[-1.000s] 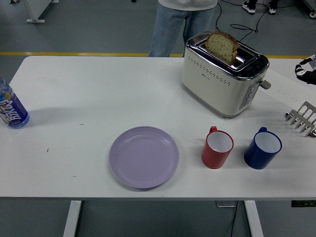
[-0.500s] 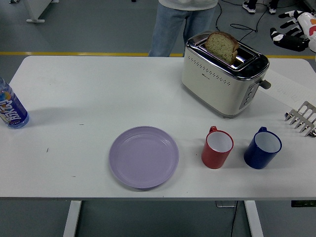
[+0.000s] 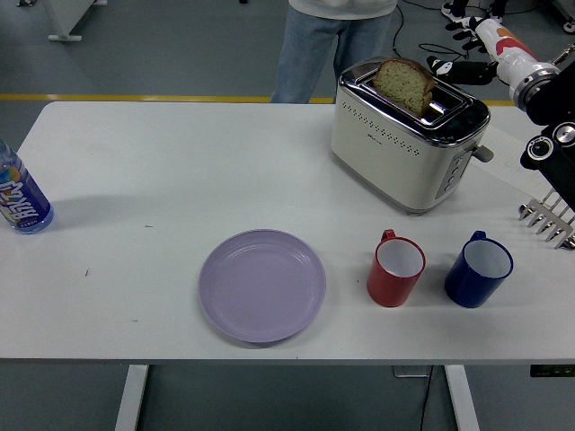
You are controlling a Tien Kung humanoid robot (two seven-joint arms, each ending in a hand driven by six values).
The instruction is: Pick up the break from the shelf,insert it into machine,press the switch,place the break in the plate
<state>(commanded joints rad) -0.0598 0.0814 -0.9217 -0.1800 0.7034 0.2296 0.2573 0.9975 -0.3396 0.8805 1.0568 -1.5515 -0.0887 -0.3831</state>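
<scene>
Since a second ago the right hand (image 3: 467, 49) has swung up from the table's right edge, fingers spread and empty, toward the bread (image 3: 404, 83) standing in the toaster (image 3: 395, 144), probably to lift it out.

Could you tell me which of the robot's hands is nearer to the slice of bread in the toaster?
The right hand, open, hovers just right of the bread; the left hand is out of view.

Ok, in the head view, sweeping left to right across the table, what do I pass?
Bottle → purple plate → red mug → blue mug → metal rack at the right edge. The toaster sits farther back, above the mugs.
</scene>
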